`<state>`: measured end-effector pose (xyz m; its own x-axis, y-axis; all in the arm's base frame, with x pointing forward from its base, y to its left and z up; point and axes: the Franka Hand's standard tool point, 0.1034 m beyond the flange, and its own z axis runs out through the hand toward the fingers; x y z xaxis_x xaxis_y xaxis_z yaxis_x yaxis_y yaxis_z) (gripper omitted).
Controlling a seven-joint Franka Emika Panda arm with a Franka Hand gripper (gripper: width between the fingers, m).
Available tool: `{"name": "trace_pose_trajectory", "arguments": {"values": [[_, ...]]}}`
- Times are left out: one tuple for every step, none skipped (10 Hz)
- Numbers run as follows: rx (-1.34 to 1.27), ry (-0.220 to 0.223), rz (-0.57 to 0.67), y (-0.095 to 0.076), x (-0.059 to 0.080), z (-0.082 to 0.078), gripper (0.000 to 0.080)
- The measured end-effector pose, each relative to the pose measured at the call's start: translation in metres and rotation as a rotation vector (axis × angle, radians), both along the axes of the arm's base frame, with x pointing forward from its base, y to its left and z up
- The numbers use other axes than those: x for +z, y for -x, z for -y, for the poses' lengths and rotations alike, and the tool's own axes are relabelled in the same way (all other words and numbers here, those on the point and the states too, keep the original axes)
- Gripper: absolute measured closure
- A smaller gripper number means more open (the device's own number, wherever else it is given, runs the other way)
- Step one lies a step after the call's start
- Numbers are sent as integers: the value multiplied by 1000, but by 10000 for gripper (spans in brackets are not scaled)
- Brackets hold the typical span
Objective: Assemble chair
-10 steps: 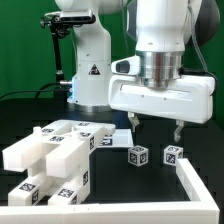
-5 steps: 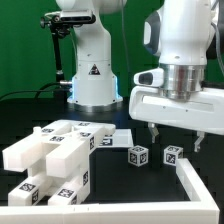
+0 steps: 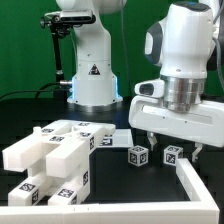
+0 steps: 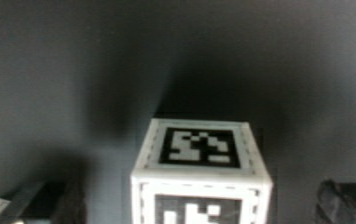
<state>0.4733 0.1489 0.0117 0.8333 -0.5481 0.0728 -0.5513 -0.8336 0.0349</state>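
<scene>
Two small white chair blocks with marker tags stand on the black table: one [image 3: 138, 155] in the middle, the other [image 3: 172, 155] to its right in the exterior view. My gripper [image 3: 173, 147] hangs open just above the right-hand block, one finger on each side of it. In the wrist view that block [image 4: 201, 160] stands between the two dark fingertips [image 4: 22, 202], with a gap on both sides, and my gripper [image 4: 185, 206] touches nothing. The larger chair pieces [image 3: 55, 155] lie in a heap at the exterior view's left.
A low white L-shaped corner rail [image 3: 196, 186] runs along the front right of the table. A flat white board [image 3: 117, 134] lies behind the blocks. The robot's base [image 3: 92, 75] stands at the back.
The arm has moved toward the exterior view's right and come down, so the gripper now straddles the right-hand block. The parts on the table have not moved.
</scene>
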Motion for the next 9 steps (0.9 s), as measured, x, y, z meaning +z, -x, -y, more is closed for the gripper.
{"name": "trace_pose_trajectory", "arguments": {"values": [[0, 0, 0, 0, 0, 0, 198], [0, 0, 0, 0, 0, 0, 373], [1, 0, 0, 0, 0, 0, 373], [1, 0, 0, 0, 0, 1, 517], [1, 1, 0, 0, 0, 2, 517], [20, -1, 0, 0, 4, 5, 517], [49, -8, -1, 1, 14, 12, 517], [72, -20, -6, 2, 27, 20, 517], [122, -46, -28, -1, 48, 33, 517]]}}
